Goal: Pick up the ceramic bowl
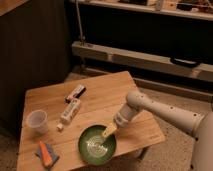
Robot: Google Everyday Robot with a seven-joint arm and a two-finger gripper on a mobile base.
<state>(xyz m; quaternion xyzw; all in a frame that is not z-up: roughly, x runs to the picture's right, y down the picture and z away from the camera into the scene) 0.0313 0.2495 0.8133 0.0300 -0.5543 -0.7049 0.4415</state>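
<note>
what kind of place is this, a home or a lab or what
Probably a lab or workshop corner rather than a home: a small wooden table on speckled flooring, with dark shelving and metal rails behind. The gripper hangs open over the ceramic bowl.

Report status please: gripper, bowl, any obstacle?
Gripper open, low over ceramic bowl's far rim. Bowl sits on table, not held. Nothing blocking; plastic cup well off.
</note>
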